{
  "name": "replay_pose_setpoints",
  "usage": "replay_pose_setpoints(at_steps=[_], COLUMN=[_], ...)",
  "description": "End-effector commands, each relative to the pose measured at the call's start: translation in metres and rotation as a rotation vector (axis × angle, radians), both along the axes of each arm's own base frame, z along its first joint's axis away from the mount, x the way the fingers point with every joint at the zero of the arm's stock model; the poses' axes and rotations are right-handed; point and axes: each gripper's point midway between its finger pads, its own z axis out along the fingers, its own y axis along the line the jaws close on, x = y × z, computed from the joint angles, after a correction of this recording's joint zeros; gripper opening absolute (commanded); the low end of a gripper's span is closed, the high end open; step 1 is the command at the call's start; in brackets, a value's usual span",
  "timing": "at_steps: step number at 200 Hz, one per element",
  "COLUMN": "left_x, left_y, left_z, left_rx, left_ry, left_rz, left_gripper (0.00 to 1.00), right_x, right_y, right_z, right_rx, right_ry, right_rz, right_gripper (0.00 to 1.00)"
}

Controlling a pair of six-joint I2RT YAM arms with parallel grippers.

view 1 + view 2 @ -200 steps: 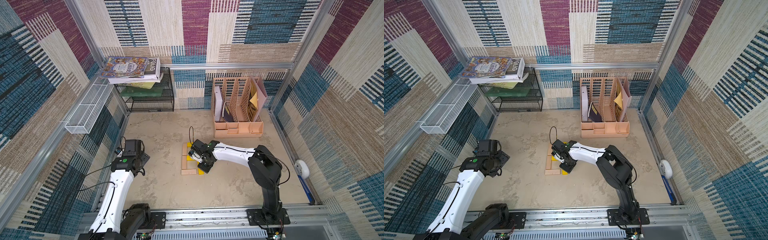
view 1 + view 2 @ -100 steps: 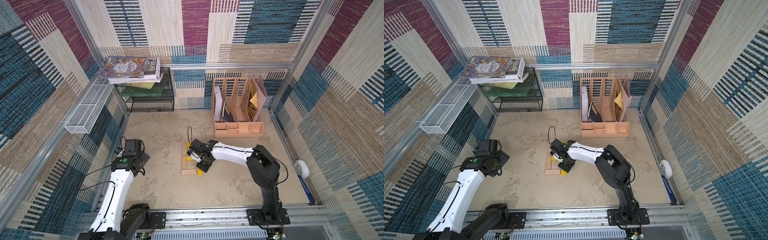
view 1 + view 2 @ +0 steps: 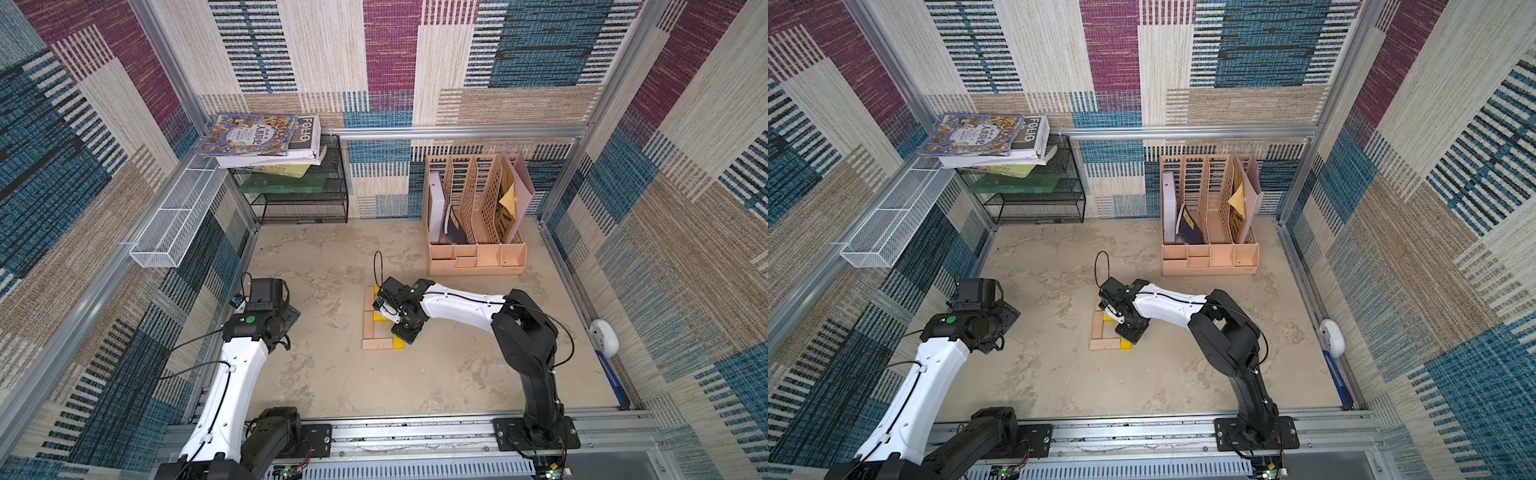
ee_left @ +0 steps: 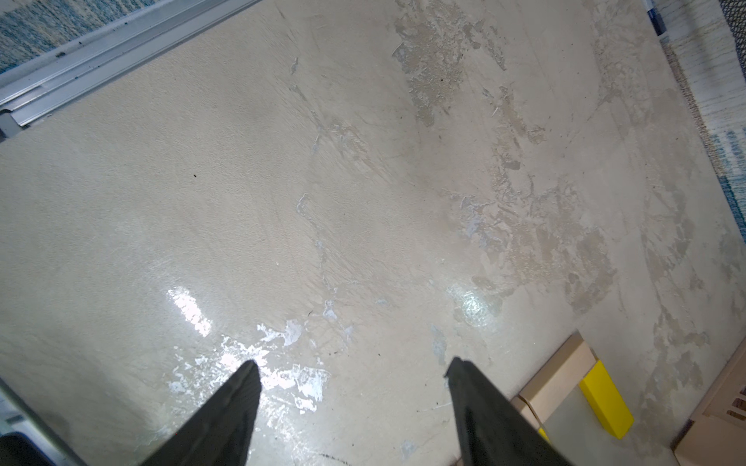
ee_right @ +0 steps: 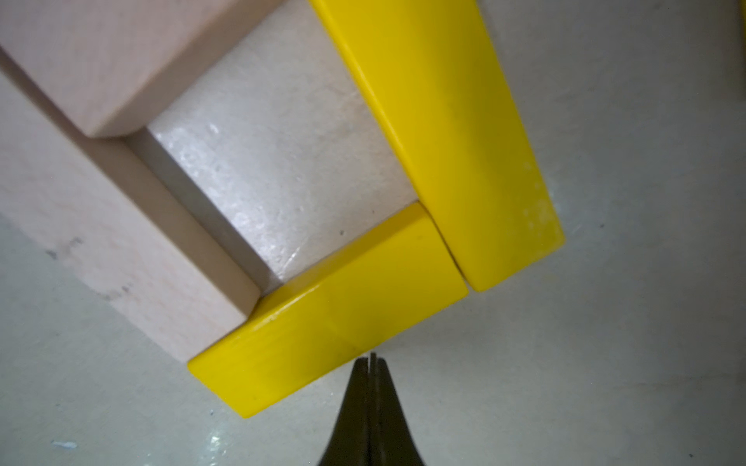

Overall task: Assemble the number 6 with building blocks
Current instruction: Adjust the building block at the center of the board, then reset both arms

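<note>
The number 6 [image 3: 368,326] lay flat near the middle of the table [image 3: 332,257], with the right gripper [image 5: 371,357] over its right side, tips just beside the outer edge of one of the building blocks [image 5: 323,335], and the left gripper [image 4: 351,365] well apart to its left. Behind it to the right stood a file organiser [image 3: 476,259] by the back wall. A wire rack [image 3: 303,208] with books [image 3: 257,137] stacked on top filled the back left corner, a wire basket [image 3: 174,224] hanging on the left wall nearby.
</note>
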Motion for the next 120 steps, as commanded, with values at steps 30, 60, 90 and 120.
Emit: replay_pose_setpoints(at_steps=[30,60,90,120], left_x=[0.033,0.072,0.104,0.126], left_y=[0.001,0.002,0.003,0.001], left_z=[0.032,0.06,0.047,0.018], left_rx=[0.096,0.245,0.491,0.687], left_ry=[-0.112,-0.223,-0.307,-0.426], left_rz=[-0.13,-0.284,-0.46,-0.571], left_gripper=[0.8,0.82,0.84,0.87], right_x=[0.045,0.099,0.097,0.072], right_y=[-0.031,-0.112,-0.242,-0.315], right_z=[0.107,0.228,0.214,0.124], right_rx=[0.194,0.506,0.649,0.462], right_ry=[-0.242,-0.59,-0.901,-0.97], right_rz=[-0.193,-0.513,-0.937,-0.965], right_gripper=[0.96,0.96,0.96,0.96])
